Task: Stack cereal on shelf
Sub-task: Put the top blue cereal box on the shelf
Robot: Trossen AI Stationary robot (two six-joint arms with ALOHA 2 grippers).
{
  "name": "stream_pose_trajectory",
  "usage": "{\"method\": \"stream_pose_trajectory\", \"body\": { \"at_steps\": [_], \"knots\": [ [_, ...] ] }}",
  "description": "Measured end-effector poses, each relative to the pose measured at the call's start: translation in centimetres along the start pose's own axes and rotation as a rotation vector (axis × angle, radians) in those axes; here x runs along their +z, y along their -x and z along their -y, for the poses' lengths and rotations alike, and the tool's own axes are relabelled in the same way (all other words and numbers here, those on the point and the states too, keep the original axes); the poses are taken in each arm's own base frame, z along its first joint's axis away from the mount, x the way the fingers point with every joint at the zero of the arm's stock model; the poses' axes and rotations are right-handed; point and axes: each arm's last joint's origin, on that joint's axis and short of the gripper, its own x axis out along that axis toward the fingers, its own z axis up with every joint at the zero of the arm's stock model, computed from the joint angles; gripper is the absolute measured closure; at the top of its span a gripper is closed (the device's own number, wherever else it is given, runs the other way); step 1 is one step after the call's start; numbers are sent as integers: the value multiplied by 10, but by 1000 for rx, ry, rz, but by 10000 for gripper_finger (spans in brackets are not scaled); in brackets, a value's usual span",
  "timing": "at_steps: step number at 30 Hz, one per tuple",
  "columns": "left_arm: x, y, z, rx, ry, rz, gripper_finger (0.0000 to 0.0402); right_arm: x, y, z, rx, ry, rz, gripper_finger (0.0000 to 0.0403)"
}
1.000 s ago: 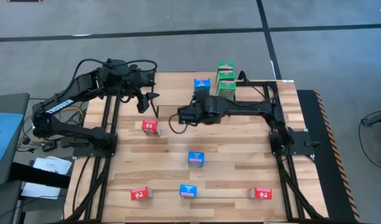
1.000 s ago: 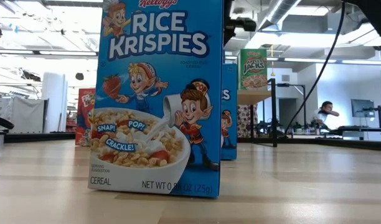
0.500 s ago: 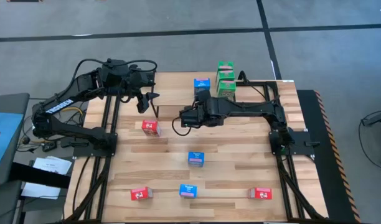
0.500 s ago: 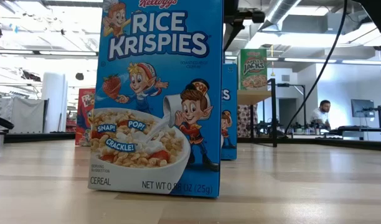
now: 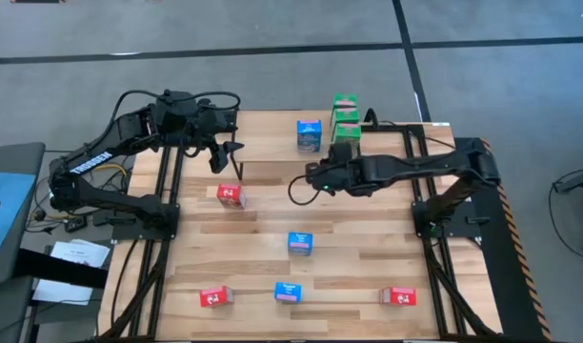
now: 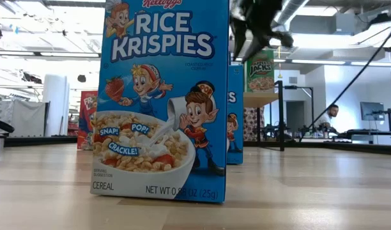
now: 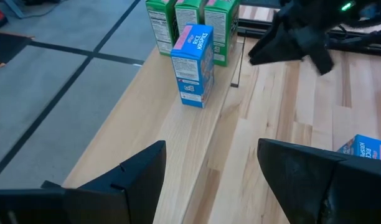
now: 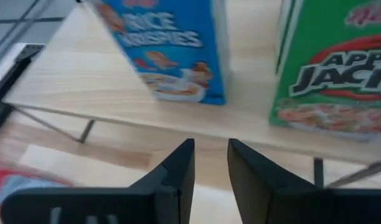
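Observation:
The shelf (image 5: 272,148) stands at the table's far edge. On its light wood top stand a blue cereal box (image 5: 309,133) and three green ones (image 5: 345,119), upright on their bases. My right gripper (image 5: 311,178) is part open and empty, in front of the shelf and above the table. Its wrist view faces the blue box (image 8: 172,50) and a green box (image 8: 340,68). My left gripper (image 5: 225,157) hangs open at the far left, nothing between its fingers (image 7: 141,180).
On the table lie loose boxes: a red one (image 5: 231,195) left of centre, a blue one (image 5: 300,243) in the middle, and red (image 5: 215,297), blue (image 5: 289,292) and red (image 5: 397,296) along the near edge. The low view is mostly filled by a blue box (image 6: 163,96).
My right gripper has drawn back toward the table's right edge and sunk a little, keeping its fingers part open and empty. The boxes on the shelf and on the table have stayed where they were.

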Motion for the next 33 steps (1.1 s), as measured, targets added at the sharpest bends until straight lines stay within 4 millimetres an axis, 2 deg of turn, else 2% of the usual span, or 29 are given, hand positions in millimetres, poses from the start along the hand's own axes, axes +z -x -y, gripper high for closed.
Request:
{"method": "stream_pose_trajectory", "body": {
  "at_steps": [3, 8, 16, 25, 33],
  "knots": [
    [0, 0, 0, 0, 0, 0, 159, -9, -8, 5, 30, -8, 14, 285],
    [0, 0, 0, 0, 0, 0, 159, -12, -4, 4, 46, 26, 12, 286],
    [0, 0, 0, 0, 0, 0, 159, 1, 9, -9, 105, 30, 62, 286],
    [0, 0, 0, 0, 0, 0, 159, 5, -17, -38, 79, 55, 69, 286],
    [0, 0, 0, 0, 0, -1, 159, 12, -30, -50, 38, 51, 7, 286]
  ]
}}
